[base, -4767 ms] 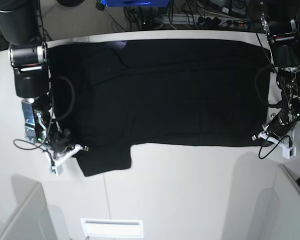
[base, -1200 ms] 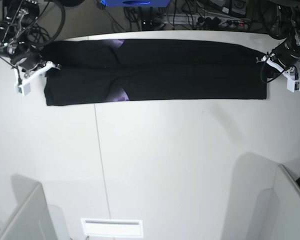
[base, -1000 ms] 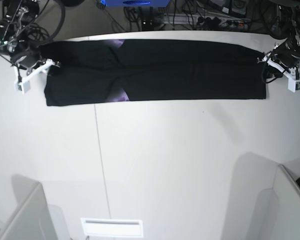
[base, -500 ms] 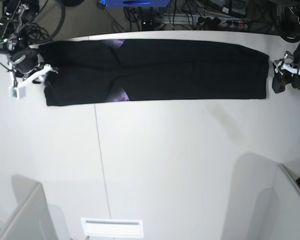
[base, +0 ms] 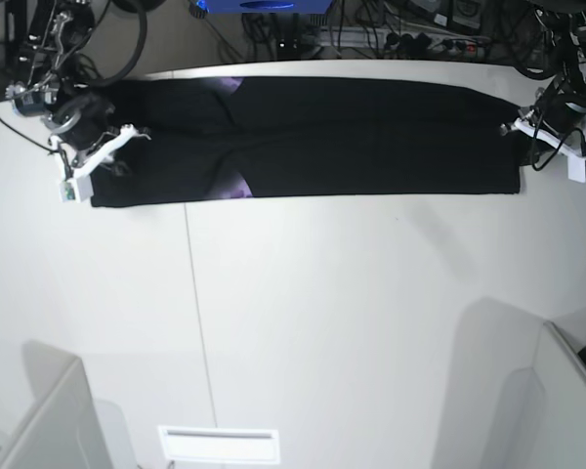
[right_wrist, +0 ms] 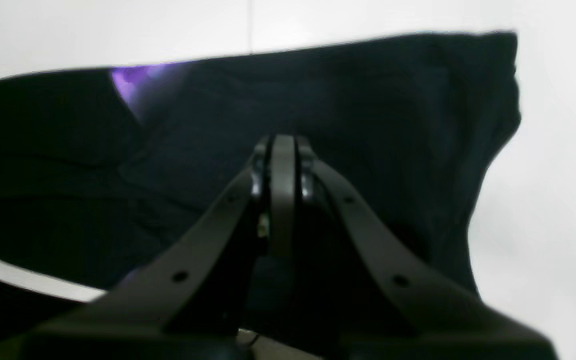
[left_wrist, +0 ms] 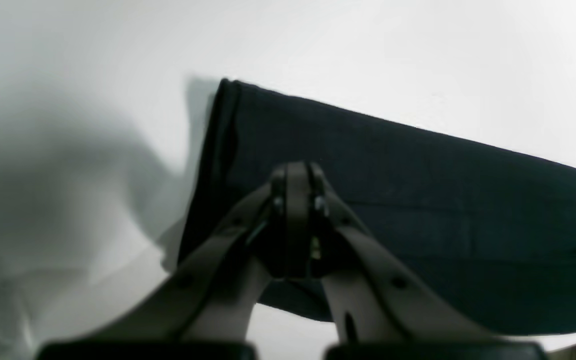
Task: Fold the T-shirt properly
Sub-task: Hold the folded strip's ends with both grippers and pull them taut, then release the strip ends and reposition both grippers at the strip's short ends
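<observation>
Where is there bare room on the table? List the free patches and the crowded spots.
Free: the whole table in front of the T-shirt, down to the near edge. Crowded: the far strip, where the shirt spans nearly the full width, with the right gripper over one end and the left gripper at the other.

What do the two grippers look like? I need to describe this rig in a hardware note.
The left gripper and right gripper match: two slim tapering fingers each, black to dark grey with small round holes, ending in dark pads. From the base view they read as white brackets on dark arm links, the left gripper and right gripper both trailing black looped cables.
</observation>
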You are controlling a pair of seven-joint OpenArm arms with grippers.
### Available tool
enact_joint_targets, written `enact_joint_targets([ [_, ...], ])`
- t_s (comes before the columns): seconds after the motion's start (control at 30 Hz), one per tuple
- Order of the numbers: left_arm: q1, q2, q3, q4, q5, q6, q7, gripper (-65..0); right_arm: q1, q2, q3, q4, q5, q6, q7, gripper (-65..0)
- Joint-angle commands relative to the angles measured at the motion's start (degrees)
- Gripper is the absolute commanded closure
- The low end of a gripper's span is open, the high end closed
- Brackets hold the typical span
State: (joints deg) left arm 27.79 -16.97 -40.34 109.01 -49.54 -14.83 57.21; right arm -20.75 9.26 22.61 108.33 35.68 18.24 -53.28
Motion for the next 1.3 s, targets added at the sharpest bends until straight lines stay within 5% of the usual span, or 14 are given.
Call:
enact_joint_targets([
  [0.0,-0.2,-0.6,-0.1,0.9,0.3,0.0,-1.3,0.0,0.7,0.6,0.3,-0.3,0.7,0.3,1.1,0.0],
  [0.43,-0.5,1.5,6.9,0.6,16.6,0.0,-2.7,0.0,-0.3,0.9,0.3,-2.9,0.5,-0.1,0.7,0.0],
  [0.57,-0.3,1.4,8.9,-1.9,18.5,0.0,-7.8,0.0,0.0,1.0,0.6,-5.9,0.4,-0.1,0.7,0.0],
  [1.07,-13.7,1.1,12.3,-20.3,25.3,0.0,-8.1,0.0,14.6,2.8,0.2,-29.4,0.4,-0.1,3.6,0.0],
  [1.27,-19.7,1.3,13.1,-19.2,25.2,0.1,-7.7,0.0,19.7,2.3,0.1,-27.8,0.6,-0.1,2.2,0.0],
])
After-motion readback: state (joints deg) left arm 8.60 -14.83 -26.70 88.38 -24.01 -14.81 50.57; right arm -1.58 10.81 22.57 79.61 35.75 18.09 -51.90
